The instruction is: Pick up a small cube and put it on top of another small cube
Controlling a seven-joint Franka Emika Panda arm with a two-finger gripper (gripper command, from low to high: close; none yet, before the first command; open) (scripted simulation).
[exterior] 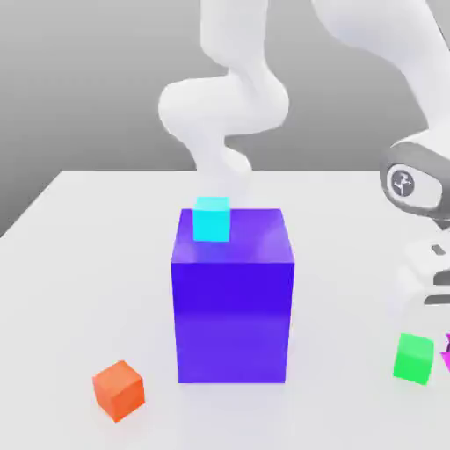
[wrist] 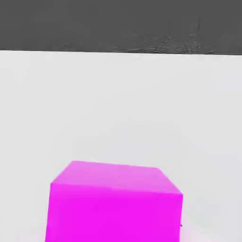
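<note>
Item: magenta cube (wrist: 115, 203), close beneath the tool, at the counter's (exterior: 88, 264) near side on the exterior view's right, just beside the green cube (exterior: 412, 358). Tool: fingers drawn together, clamped on the magenta cube. Likely destination, the cyan cube (exterior: 212, 219) atop the blue block (exterior: 233, 299), lies toward the exterior view's left and higher.

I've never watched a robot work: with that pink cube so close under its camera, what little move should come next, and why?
Probably a short lift straight up. The hand sits low at the exterior view's right edge, closed, it seems, on the magenta cube, with the green cube close beside it. Rising first should clear the green cube before carrying the magenta one toward another small cube.
</note>
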